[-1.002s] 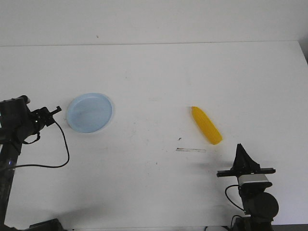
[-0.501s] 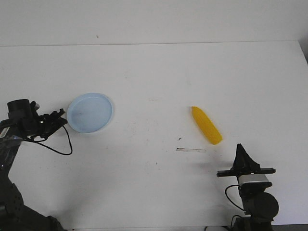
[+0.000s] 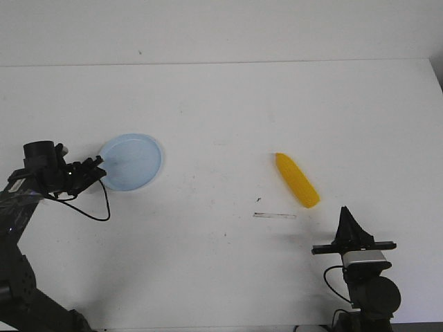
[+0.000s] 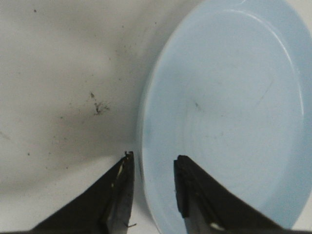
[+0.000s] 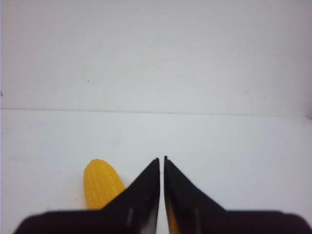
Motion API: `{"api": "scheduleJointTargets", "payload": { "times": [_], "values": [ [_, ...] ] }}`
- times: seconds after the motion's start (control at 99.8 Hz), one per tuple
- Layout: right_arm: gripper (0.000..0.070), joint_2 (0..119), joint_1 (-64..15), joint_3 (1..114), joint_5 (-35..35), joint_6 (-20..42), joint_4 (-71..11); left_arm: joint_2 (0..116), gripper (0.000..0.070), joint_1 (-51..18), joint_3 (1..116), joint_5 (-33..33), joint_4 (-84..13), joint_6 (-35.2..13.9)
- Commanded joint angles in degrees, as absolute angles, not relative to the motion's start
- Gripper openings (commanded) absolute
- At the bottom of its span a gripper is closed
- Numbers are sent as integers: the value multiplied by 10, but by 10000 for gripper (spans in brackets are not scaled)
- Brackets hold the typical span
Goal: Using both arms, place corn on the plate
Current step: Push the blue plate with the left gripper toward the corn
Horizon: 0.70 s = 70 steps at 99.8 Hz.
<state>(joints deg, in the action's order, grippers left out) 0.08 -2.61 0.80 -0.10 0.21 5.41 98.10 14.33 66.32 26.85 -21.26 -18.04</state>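
From the front view I see the corn (image 3: 297,180) lying flat on the desk (image 3: 228,111) right of centre, long axis running diagonally, one end pointing away and leftward, the other toward me and rightward. My right end effector (image 3: 348,223) sits nearer me and a little to the right of it, near but not touching; the corn lies ahead and slightly left of its tips. The plate (image 3: 131,162) is well apart on the left, empty, with my left end effector (image 3: 95,166) right at its near-left rim. So the right arm is clearly the nearer one to the corn. In the left wrist view the left end effector (image 4: 152,178) is partly open and gripping nothing, its fingers straddling the plate's (image 4: 229,107) rim, one over the plate, one over bare desk. In the right wrist view the right end effector (image 5: 162,163) is closed to a thin slit and empty, with the corn (image 5: 101,183) just beyond it, off to one side.
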Motion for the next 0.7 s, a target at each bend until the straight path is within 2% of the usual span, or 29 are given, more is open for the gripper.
{"api": "scheduleJointTargets", "payload": {
  "times": [0.0,0.691],
  "values": [
    [13,1,-27,7,0,-1,60,994,171,143,670,270,-209,-184],
    [13,1,-27,7,0,-1,60,1023,160,134,670,268,-197,-185]
  ]
}}
